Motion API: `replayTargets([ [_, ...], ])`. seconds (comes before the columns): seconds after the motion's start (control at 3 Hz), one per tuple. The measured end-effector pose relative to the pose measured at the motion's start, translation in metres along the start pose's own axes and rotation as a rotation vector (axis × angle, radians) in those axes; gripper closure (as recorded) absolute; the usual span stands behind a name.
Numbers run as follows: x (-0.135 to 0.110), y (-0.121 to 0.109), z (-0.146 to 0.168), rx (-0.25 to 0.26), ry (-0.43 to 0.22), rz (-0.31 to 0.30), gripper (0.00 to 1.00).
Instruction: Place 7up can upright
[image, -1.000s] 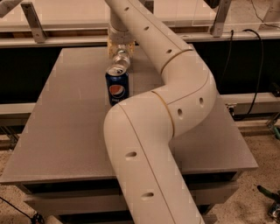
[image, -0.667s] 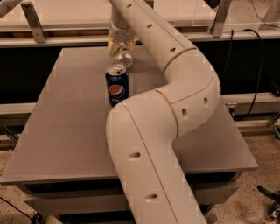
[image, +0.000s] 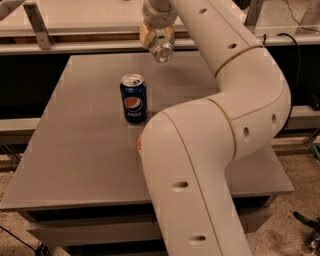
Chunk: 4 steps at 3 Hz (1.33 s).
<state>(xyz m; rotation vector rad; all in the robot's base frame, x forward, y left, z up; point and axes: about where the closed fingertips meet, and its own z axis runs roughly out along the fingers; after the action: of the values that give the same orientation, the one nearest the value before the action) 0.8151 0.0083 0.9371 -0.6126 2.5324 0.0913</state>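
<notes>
My gripper (image: 158, 39) is at the top of the view, over the far part of the grey table (image: 75, 150). It is shut on the 7up can (image: 162, 50), held in the air and tilted, with its round silver end facing the camera. The can's green markings are partly hidden by the gripper. The dark blue Pepsi can (image: 133, 98) stands upright on the table, below and to the left of the held can and apart from it. My white arm fills the right and lower middle of the view.
A small orange thing (image: 139, 144) peeks out from behind my arm on the table, near the Pepsi can. A rail with metal brackets (image: 37, 25) runs along behind the table. Cables (image: 295, 55) hang at the right.
My gripper has carried the 7up can up and to the right, away from the spot just above the Pepsi can. The Pepsi can has not moved.
</notes>
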Motion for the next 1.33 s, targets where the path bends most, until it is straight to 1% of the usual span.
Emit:
replayTargets([
  [0.33, 0.003, -0.032, -0.043, 0.026, -0.058, -0.023, 1.00],
  [0.67, 0.010, -0.059, -0.071, 0.037, -0.107, -0.002, 1.00],
  [1.0, 0.010, -0.058, -0.070, 0.034, -0.106, -0.004, 1.00],
  [1.33, 0.015, -0.049, -0.086, -0.063, -0.148, -0.001, 1.00],
])
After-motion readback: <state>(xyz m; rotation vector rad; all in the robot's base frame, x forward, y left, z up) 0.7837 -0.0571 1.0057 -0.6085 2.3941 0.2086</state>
